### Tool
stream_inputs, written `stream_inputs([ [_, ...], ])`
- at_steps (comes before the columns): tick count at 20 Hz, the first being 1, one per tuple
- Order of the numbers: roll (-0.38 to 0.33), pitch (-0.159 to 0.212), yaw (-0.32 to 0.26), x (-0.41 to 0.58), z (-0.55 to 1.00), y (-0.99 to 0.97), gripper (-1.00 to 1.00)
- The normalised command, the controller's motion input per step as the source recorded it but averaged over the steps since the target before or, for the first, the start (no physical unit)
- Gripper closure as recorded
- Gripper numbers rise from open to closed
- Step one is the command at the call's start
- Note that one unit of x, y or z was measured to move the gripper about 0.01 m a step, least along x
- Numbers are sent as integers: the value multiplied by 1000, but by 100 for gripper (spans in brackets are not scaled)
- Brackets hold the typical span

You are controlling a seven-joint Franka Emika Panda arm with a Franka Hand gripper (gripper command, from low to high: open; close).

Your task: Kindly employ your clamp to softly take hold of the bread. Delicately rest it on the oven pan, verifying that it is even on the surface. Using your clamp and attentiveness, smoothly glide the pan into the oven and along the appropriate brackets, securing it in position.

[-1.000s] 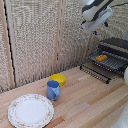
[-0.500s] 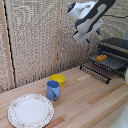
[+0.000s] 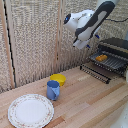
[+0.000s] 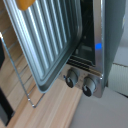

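The arm hung high in the exterior view, above the wooden table (image 3: 95,100) and just to the exterior view's left of the oven (image 3: 116,50). The clamp (image 3: 86,44) pointed more sideways than down and was clear of everything, touching nothing. Its fingers were too blurred and small to judge, so whether they were spread or pressed together could not be told. Nothing showed between them.

The bread (image 3: 101,58) lay on the oven pan (image 3: 111,62), toward the pan's end at the exterior view's left. The pan sat pulled partway out of the oven mouth, resting roughly level above the lowered oven door (image 3: 96,73). In the wrist view the pan (image 4: 47,37) filled the upper left of the frame as a ribbed metal sheet with a raised rim, one corner sticking out past the oven front. An orange scrap of the bread (image 4: 25,3) showed at the frame edge, on the pan. Two round knobs (image 4: 81,82) sat on the oven's control strip (image 4: 100,70), with a small blue light (image 4: 98,47) glowing above them.

Elsewhere on the table stood a blue mug (image 3: 53,90), a yellow bowl (image 3: 58,78) just behind it and touching or nearly so, and a white patterned plate (image 3: 30,110) near the mug. A woven screen (image 3: 35,40) backed the scene.
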Motion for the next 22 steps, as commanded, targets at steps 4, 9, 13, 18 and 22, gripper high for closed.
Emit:
stream_inputs([
  [4, -270, 132, 218, -295, -296, 0, -100],
  [9, -258, 120, 211, -334, -318, 0, -100],
  [13, -237, 92, 235, -286, -439, 0, -100],
  [18, -224, 42, 252, -215, -631, 0, -100],
  [22, -189, 1, 253, -217, -641, 0, -100],
])
